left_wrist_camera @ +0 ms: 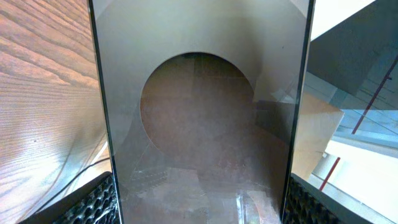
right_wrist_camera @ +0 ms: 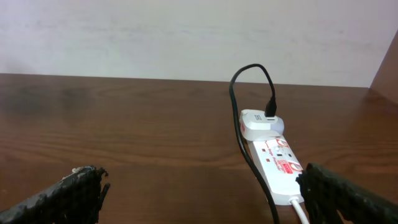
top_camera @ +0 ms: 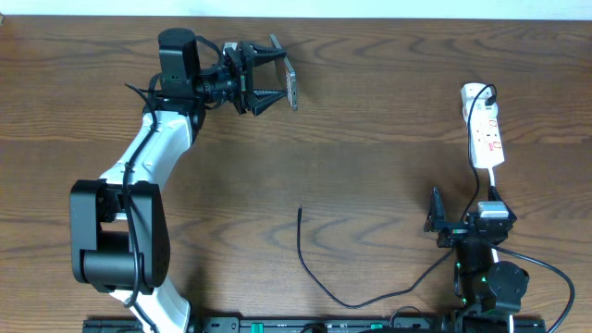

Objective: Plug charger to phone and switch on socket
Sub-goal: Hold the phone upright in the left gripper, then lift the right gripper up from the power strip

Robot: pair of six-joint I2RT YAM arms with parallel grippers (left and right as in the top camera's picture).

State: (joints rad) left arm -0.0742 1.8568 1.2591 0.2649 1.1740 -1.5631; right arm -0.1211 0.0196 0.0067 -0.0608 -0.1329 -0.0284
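Left end effector (top_camera: 277,76) clamped on glossy flat phone (top_camera: 291,84) | right end effector (right_wrist_camera: 211,196) apart

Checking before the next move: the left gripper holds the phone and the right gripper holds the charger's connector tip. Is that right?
No. The left gripper holds the phone, but the right gripper is open and empty. The overhead view shows the charger's connector tip lying on the table, apart from both grippers.
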